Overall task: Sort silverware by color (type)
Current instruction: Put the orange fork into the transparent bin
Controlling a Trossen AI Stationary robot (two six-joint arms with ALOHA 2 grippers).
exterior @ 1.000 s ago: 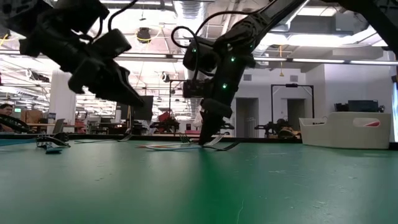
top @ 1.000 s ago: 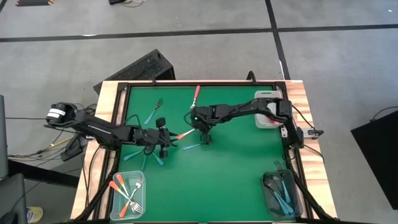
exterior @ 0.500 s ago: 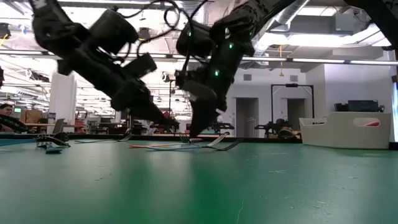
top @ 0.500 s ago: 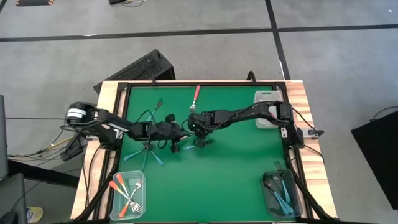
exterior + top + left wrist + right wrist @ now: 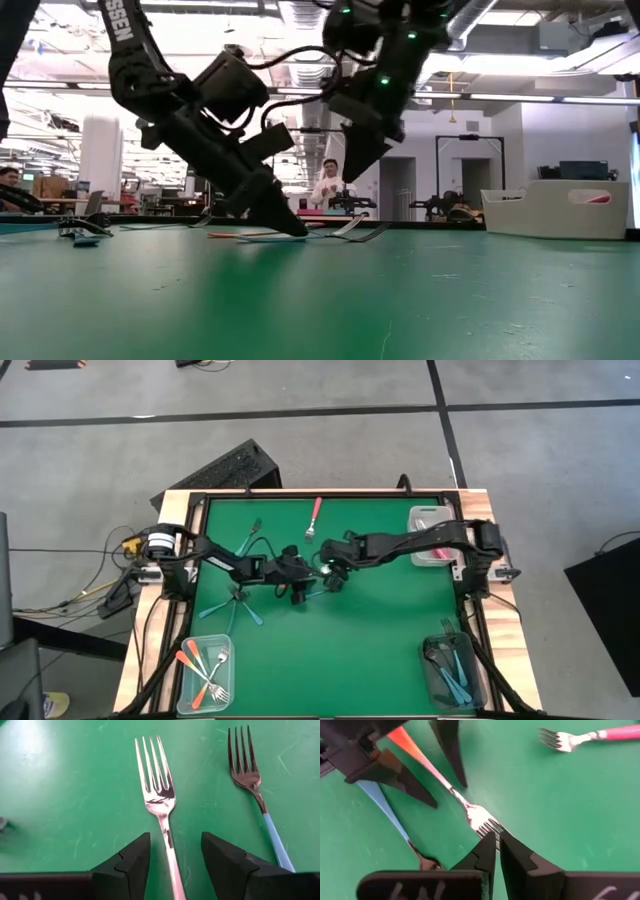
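Since an orange fork point(image 5: 161, 805) needs pickup mid-tabletop point(image 5: 380, 650), left pincer point(image 5: 172, 865) straddles it, spread; right pincer point(image 5: 497, 851) hovers closed, empty.

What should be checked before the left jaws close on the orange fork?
1. Left gripper jaws open, one either side of the orange fork neck: ok.
2. Blue fork outside the jaws: ok, it lies beside them.
3. Left fingertips down at the mat: ok, by the low view.
4. Right gripper out of the lift path: not ok, it hangs shut over the tines.
5. Room in the orange bin: ok.
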